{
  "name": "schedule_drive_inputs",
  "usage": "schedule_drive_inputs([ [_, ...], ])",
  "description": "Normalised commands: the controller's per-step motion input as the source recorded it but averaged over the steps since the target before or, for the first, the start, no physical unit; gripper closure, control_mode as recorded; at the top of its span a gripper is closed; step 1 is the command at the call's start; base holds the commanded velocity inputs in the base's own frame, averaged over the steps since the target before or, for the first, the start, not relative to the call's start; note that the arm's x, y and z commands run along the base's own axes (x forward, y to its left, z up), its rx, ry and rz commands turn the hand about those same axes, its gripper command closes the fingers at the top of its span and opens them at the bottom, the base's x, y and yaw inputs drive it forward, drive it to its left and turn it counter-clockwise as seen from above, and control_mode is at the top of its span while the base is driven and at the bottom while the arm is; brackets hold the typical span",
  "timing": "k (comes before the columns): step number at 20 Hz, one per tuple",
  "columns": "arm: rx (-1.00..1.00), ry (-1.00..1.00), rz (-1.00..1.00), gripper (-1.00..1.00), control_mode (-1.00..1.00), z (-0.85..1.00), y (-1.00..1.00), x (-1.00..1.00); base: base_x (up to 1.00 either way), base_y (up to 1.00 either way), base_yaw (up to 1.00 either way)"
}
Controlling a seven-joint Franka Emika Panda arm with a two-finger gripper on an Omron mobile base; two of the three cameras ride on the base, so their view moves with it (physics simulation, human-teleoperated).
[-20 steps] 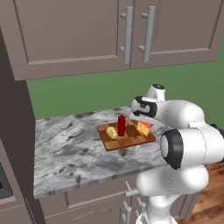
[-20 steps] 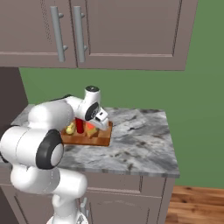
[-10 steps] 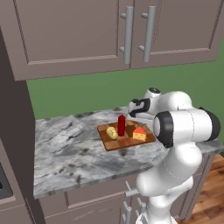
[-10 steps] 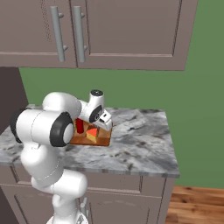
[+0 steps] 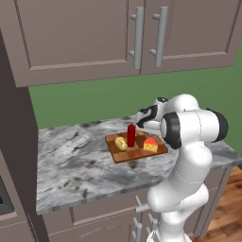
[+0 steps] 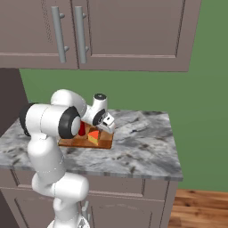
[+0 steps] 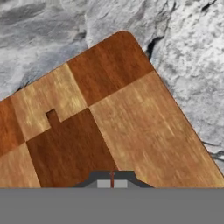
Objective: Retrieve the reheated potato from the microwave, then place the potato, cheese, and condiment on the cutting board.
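The checkered wooden cutting board (image 5: 137, 152) (image 6: 104, 144) lies on the marble counter. On it sit the pale-yellow potato (image 5: 121, 143), the upright red condiment (image 5: 131, 135) (image 6: 83, 128) and the orange cheese (image 5: 151, 144) (image 6: 93, 136). My gripper (image 5: 142, 126) (image 6: 109, 129) hovers just above the board's far right corner, beside the cheese. It is shut, with nothing between its fingers. In the hand view the gripper (image 7: 112, 181) looks down on a bare corner of the cutting board (image 7: 109, 113). The microwave is out of view.
Grey marble counter (image 5: 71, 160) (image 6: 142, 147) (image 7: 188, 52) stretches left and right of the board. Wall cabinets with metal handles (image 5: 137, 38) (image 6: 58, 33) hang above. A dark tall cabinet side (image 5: 19, 142) bounds the counter's left end.
The jaws have closed empty. The cheese has settled slightly lower on the board. The arm's elbow has swung across in front of the cameras while the hand stayed near the board's corner.
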Motion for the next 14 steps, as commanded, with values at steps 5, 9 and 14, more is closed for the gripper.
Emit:
schedule_drive_inputs([
  [5,0.00,0.00,-0.03,1.00,-1.00,0.02,-0.04,0.37,0.00,0.00,0.00],
  [9,0.00,0.01,-0.03,1.00,-1.00,0.01,-0.07,0.24,0.00,0.00,0.00],
  [14,0.00,0.03,-0.01,-1.00,-1.00,0.04,-0.01,0.15,0.00,0.00,0.00],
])
